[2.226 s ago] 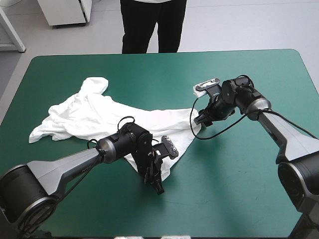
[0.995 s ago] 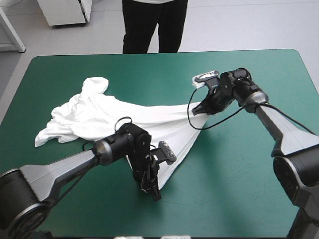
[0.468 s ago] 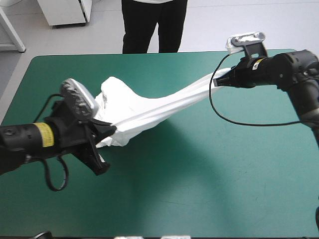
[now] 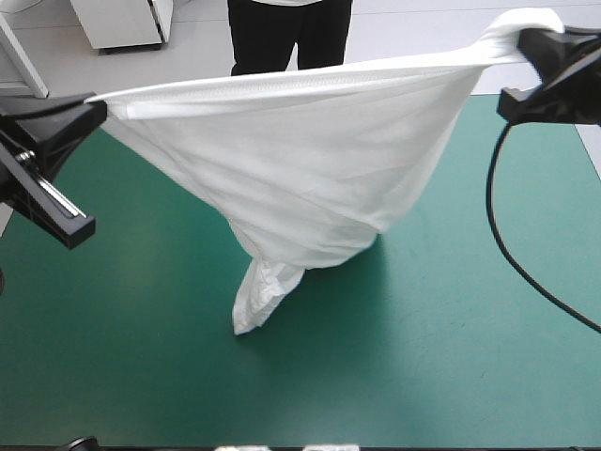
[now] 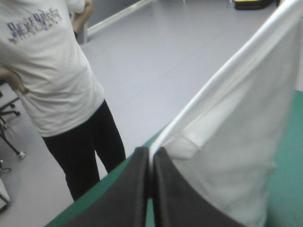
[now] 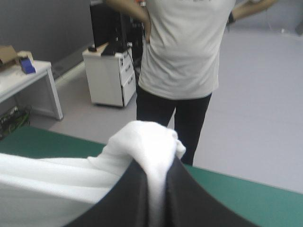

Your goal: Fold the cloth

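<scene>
Worktop point(image 4: 451, 357) under its teal-green cover fills the lower part of the high view, bare around the one spot where cloth comes down to it.

The T-shirt point(image 4: 300, 160) hangs in the air above the worktop, stretched between the two arms. Its upper edge, a stitched hem, runs as a taut, nearly straight line from the left side across to the right, climbing a little toward the right. Below that line the white fabric drops as one broad sheet. It narrows downward into a creased, twisted tail, and the tip of that tail appears to rest on the cover near the middle of the worktop, a little to the left.

Both arms are held high and wide apart, one at each end of the hem, so that each wrist camera looks level across the worktop's far edge.

The left fingers point(image 4: 84, 111) point inward toward the cloth. In the left wrist view they are all but closed, meeting in a narrow arch, with the hem's corner pinched in the thin slit between them and the sheet falling away beside them.

The right fingers point(image 4: 531, 45) sit higher, near the far right corner. In the right wrist view they are pressed almost together on a bunched white knot of fabric that bulges out above their tips.
</scene>
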You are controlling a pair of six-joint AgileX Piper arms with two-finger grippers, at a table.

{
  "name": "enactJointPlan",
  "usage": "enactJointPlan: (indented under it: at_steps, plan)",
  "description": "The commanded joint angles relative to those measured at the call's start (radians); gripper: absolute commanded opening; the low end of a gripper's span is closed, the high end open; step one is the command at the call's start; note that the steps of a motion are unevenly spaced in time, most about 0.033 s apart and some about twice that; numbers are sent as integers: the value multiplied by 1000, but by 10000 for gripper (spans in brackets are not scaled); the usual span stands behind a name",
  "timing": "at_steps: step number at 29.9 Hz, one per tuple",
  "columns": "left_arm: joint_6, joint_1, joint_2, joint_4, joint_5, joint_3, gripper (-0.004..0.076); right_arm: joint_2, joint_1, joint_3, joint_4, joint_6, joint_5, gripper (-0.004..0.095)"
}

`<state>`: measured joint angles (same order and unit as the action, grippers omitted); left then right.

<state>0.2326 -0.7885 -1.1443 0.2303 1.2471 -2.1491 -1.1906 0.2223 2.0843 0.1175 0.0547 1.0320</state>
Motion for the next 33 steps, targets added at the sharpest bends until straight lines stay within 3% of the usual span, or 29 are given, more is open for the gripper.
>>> enactJointPlan:
  at_steps: [1,4,10,13,21,27,30,33]
  plan:
    - [34,-5,-49,68,39,-135,-10,43,-12,72,-51,1,-111,-13]
    - [50,-5,-94,70,-9,-224,-10,45,-12,118,-51,-10,-123,-13]
    - [83,-5,-153,86,-277,-350,-10,31,-12,136,-118,-30,-268,-13]
    - [81,-5,-182,140,-362,-387,-10,18,-12,136,-179,-60,-278,-13]
    - [77,-5,-261,367,-456,-390,-9,-79,-12,136,-221,-68,-354,-13]
    - [-53,43,-401,611,-535,-390,-9,-243,-12,158,-286,-106,-447,-13]
    - [-162,178,-484,531,-672,-390,-9,-352,-19,217,-287,-106,-490,-13]
    - [-193,332,-565,300,-868,-390,-9,-458,-57,302,-256,-115,-530,-13]
